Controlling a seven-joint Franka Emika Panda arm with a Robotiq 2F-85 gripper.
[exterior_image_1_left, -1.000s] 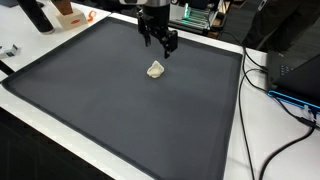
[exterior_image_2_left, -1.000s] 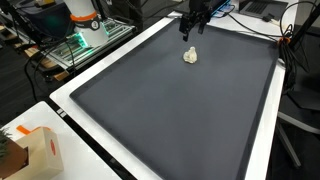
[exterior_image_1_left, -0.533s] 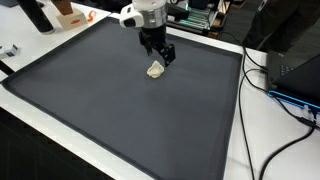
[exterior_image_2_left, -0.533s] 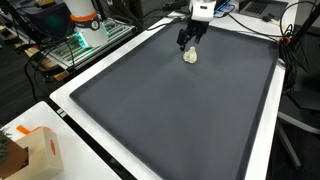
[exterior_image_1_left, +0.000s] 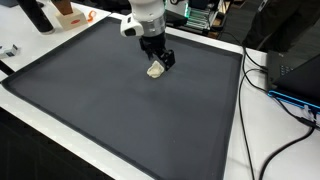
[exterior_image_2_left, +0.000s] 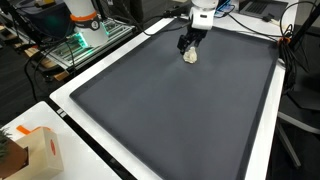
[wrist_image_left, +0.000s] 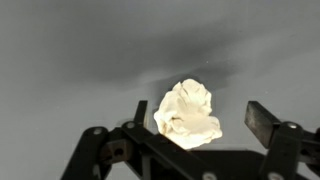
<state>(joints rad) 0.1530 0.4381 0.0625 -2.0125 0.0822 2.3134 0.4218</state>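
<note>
A small crumpled white wad (exterior_image_1_left: 155, 69) lies on the dark grey mat (exterior_image_1_left: 110, 110), toward its far side. My gripper (exterior_image_1_left: 156, 61) hangs right over the wad, fingers pointing down and open. In the wrist view the wad (wrist_image_left: 187, 114) sits between the two black fingers, closer to the left finger (wrist_image_left: 140, 113) than to the right finger (wrist_image_left: 262, 122), and neither pad touches it. In an exterior view the same wad (exterior_image_2_left: 190, 56) shows just below the gripper (exterior_image_2_left: 188, 45).
A white table border (exterior_image_1_left: 235, 110) frames the mat. Black cables (exterior_image_1_left: 285, 95) and electronics lie beside it. An orange and white box (exterior_image_2_left: 35, 150) stands at a near corner. Equipment racks (exterior_image_2_left: 75, 40) stand behind the table.
The gripper has come down from higher up to just over the wad, still open. The wad has not moved.
</note>
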